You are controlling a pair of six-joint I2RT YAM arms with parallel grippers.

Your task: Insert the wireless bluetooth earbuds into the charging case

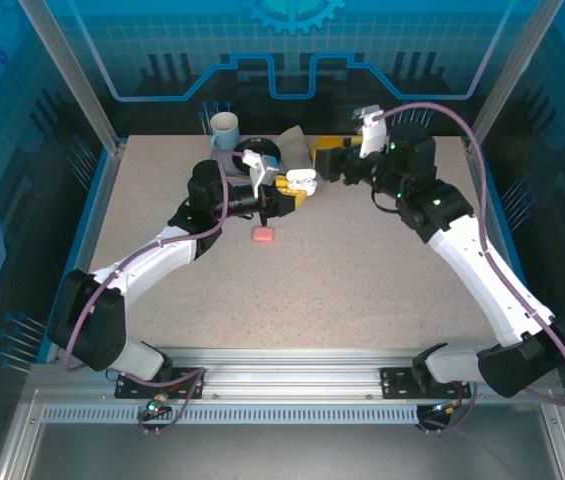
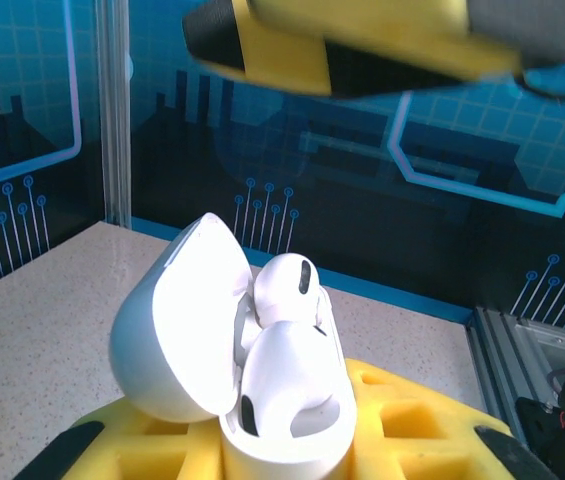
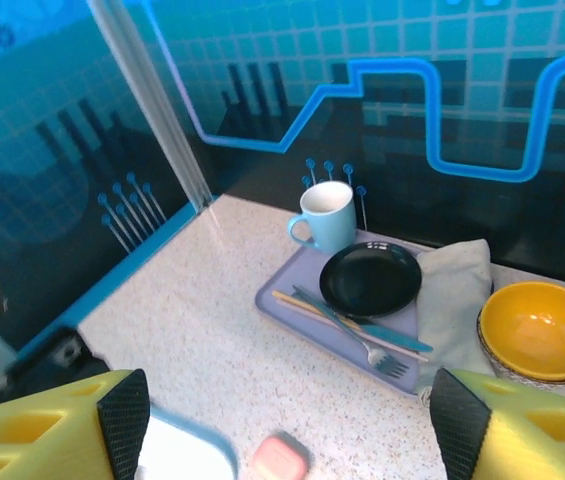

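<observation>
Two earbuds (image 2: 284, 285) half-hidden in case (image 2: 172, 330) left end effector (image 1: 290, 192) clamps; right end effector (image 3: 290, 420) apart.

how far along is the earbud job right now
Looks done: two white earbuds sit in the open white case, though full seating is unclear. In hand: the left end effector is shut on that case; the right end effector is open nearby. Left: closing the lid, then the pink case lying on the table.
</observation>
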